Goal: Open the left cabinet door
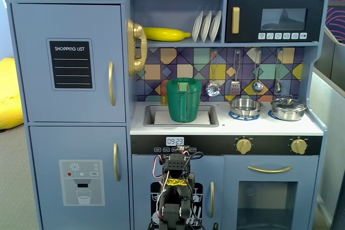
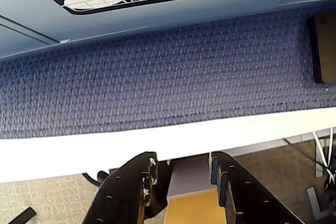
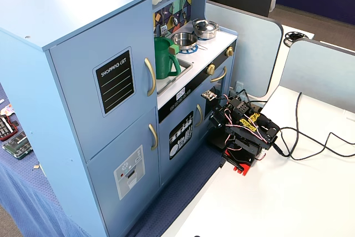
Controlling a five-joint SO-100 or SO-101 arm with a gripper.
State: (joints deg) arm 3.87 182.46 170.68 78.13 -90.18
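The left cabinet door (image 1: 70, 63) is the upper blue-grey door with a black "SHOPPING LIST" panel and a curved gold handle (image 1: 111, 83). It is shut. It also shows in the other fixed view (image 3: 105, 87) with its handle (image 3: 150, 76). My arm (image 1: 175, 187) is folded low in front of the kitchen's lower middle door, well below and to the right of that door; it also shows in the side fixed view (image 3: 244, 131). In the wrist view my gripper (image 2: 182, 174) is open and empty, with a clear gap between its black fingers (image 2: 149, 177), above the white table edge.
A blue mat (image 2: 157, 77) lies between the white table (image 3: 288, 192) and the kitchen base. Below the shopping-list door is the dispenser door (image 1: 81, 181). A green pitcher (image 1: 183, 99) stands in the sink. Cables (image 3: 310, 142) trail right of the arm.
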